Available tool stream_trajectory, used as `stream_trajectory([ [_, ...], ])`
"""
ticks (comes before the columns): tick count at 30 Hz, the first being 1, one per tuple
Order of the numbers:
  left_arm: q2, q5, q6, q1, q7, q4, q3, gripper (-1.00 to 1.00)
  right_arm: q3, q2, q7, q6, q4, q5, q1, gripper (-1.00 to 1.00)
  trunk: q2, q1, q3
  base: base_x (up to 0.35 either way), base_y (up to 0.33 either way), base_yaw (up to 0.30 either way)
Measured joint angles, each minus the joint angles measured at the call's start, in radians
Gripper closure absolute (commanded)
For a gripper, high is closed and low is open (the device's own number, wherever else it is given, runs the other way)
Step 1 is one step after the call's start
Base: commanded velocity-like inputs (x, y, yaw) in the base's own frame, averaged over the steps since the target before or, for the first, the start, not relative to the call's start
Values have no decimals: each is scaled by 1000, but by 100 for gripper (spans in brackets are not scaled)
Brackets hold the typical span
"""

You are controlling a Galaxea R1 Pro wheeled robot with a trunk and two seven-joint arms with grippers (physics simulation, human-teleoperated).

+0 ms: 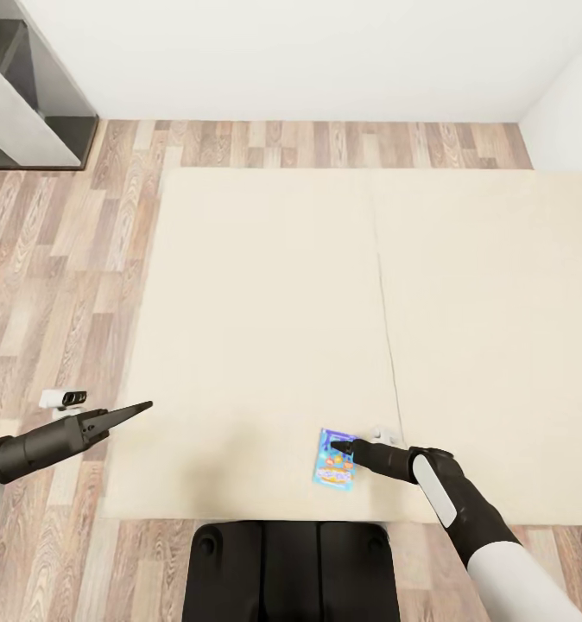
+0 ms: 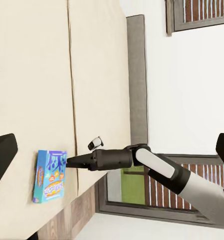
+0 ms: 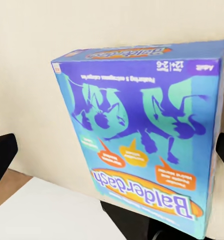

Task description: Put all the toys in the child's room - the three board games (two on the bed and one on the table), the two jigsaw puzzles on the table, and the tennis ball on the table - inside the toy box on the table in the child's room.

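The blue board game (image 1: 336,460) lies low centre-right on the bed (image 1: 265,302), long axis toward the robot. The right gripper (image 1: 341,447) sits directly over it (jaw gap hidden); the left gripper (image 1: 140,407), open and empty, is far left.

the right gripper (image 1: 336,447) tips cover part of the blue board game (image 1: 335,460), its small print unreadable from overhead, and the bed (image 1: 498,302) runs off the frame's right edge.
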Motion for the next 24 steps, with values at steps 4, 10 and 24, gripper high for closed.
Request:
stream_trajectory([
  [4, 0, 0, 0, 0, 0, 0, 0, -100, 0, 0, 0, 0, 0, 0, 0, -100, 0, 0, 0, 0, 208, 19],
  [10, 0, 0, 0, 0, 0, 0, 0, -100, 0, 0, 0, 0, 0, 0, 0, -100, 0, 0, 0, 0, 168, 3],
  [24, 0, 0, 0, 0, 0, 0, 0, -100, 0, 0, 0, 0, 0, 0, 0, -100, 0, 0, 0, 0, 11, 0],
])
